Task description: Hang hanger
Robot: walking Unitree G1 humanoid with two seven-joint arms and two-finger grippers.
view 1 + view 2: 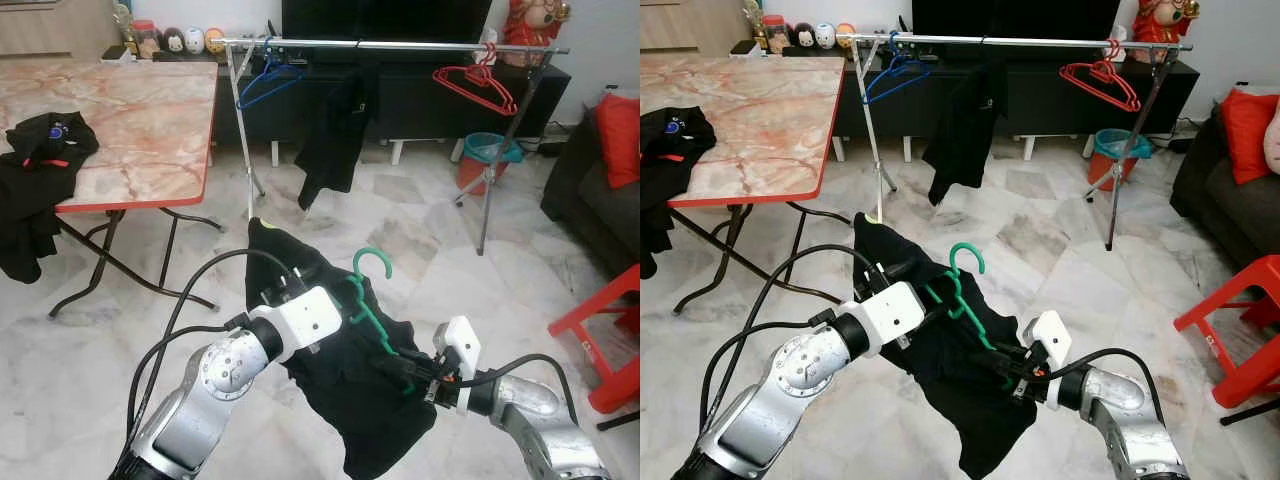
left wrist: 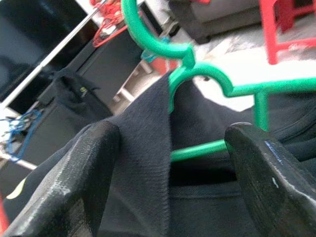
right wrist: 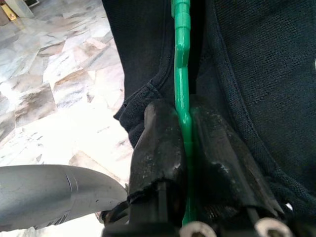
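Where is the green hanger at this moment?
In the left eye view the green hanger sits low and centre, inside the black garment held up between both arms. The right gripper pinches its bar, well short of the clothes rail.

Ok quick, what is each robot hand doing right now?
Left gripper: open, its fingers either side of the black shirt on the green hanger.
Right gripper: shut on the green hanger's bar.
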